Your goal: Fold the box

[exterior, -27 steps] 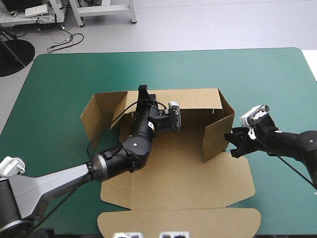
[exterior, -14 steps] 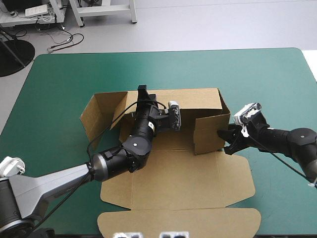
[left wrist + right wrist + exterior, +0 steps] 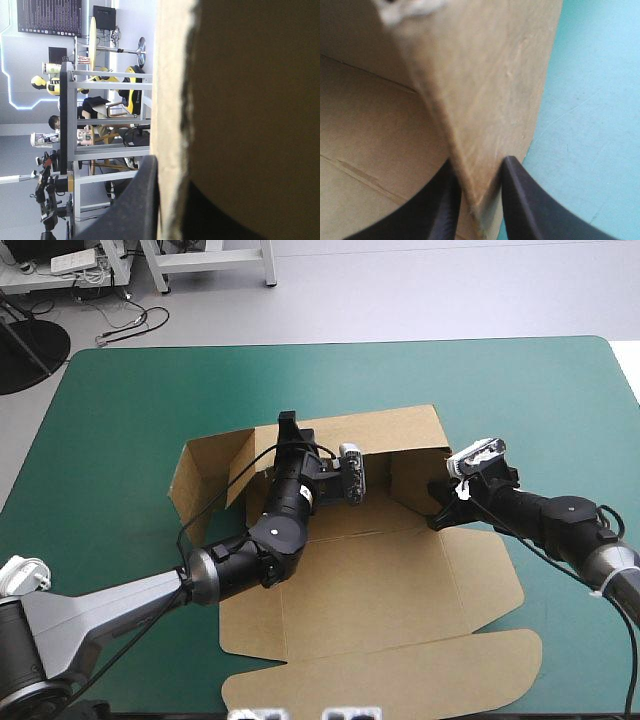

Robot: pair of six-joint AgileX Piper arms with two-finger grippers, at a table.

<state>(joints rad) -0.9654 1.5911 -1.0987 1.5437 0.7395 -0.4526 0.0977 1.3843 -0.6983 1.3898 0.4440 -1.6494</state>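
The brown box (image 3: 380, 590) lies in the middle of the teal-green table, its back wall (image 3: 400, 435) raised and its base and lid flat toward the front. My left gripper (image 3: 290, 426) is at the top edge of the back wall; in the left wrist view the board's edge (image 3: 170, 100) runs between its black fingers (image 3: 137, 205), shut on it. My right gripper (image 3: 437, 512) is closing on the right side flap (image 3: 485, 90), which stands folded inward near the back wall's right end.
The left side flap (image 3: 200, 475) stands upright and splayed outward. The rounded lid flap (image 3: 380, 680) reaches close to the table's front edge. Bare teal-green cover (image 3: 120, 410) lies left, right and beyond the box.
My right gripper moved left with the right side flap, swinging it inward toward the back wall. The box's base and lid shifted and turned slightly. The left arm stayed put.
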